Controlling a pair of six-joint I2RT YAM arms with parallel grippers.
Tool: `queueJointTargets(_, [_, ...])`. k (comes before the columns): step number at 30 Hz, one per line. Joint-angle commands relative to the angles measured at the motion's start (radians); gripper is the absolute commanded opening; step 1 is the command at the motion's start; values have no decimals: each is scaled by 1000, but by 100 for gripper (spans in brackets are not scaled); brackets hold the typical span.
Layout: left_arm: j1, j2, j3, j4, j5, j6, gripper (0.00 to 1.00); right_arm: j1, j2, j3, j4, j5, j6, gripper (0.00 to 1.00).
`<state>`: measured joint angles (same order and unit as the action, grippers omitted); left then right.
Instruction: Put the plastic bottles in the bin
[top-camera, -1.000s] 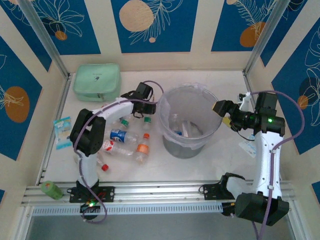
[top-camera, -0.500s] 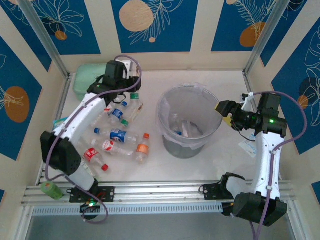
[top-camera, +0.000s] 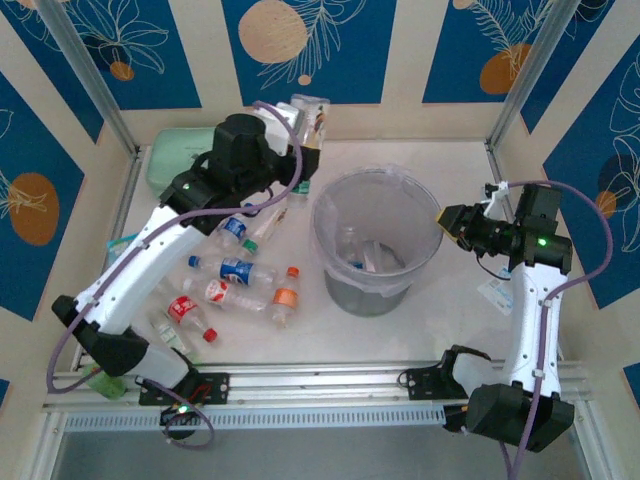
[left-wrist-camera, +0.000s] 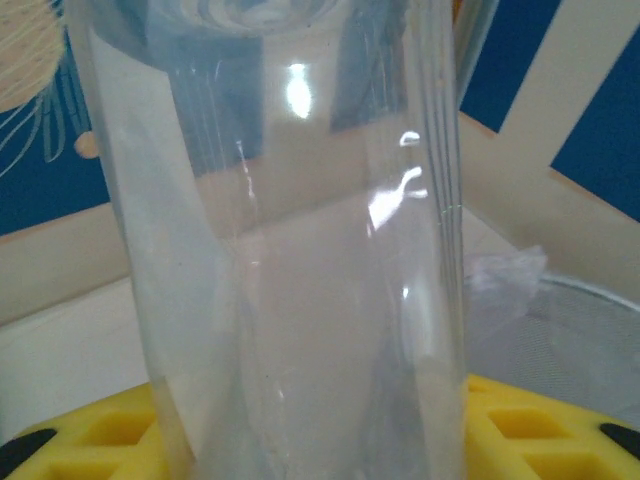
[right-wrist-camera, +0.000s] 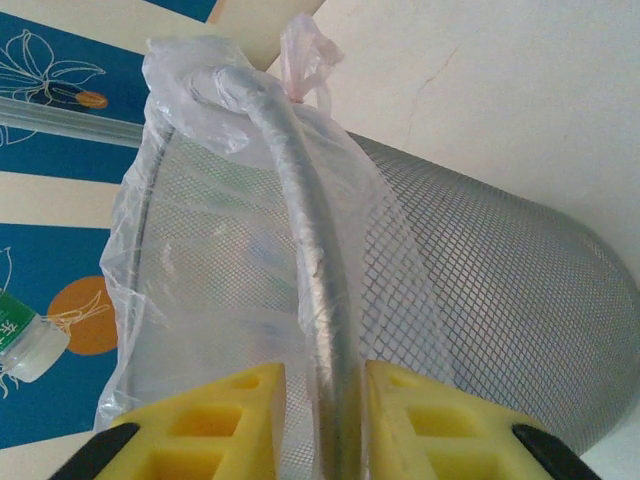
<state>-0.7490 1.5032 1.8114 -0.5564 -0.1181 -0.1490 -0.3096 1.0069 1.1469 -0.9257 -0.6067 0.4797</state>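
Risen higher, 1 bottle (top-camera: 310, 110) hangs near bin (top-camera: 360, 295), writing unreadable.

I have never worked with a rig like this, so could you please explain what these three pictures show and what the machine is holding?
These are two robot arms bolted at the near edge of a table, each ending in a two-finger gripper. The wide picture comes from a fixed camera above and behind them; the other two come from cameras on the wrists. The left gripper holds a clear bottle between its yellow fingers, lifted beside the bin. The right gripper pinches the bin's bag-lined rim. More bottles lie on the table left of the bin, and a mint-green pouch sits in the far left corner.
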Motion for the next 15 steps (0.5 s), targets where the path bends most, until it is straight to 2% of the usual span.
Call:
queueJointTargets(1, [-72, 69, 81, -29, -11, 51, 26, 18, 5, -15, 20, -42, 9, 25])
queueJointTargets(7, [-172, 156, 105, -61, 24, 54, 21, 33, 25, -7, 23, -41, 10, 25])
queueJointTargets(15, [-194, 200, -16, -43, 109, -9, 13, 75, 33, -15, 39, -5, 27, 25])
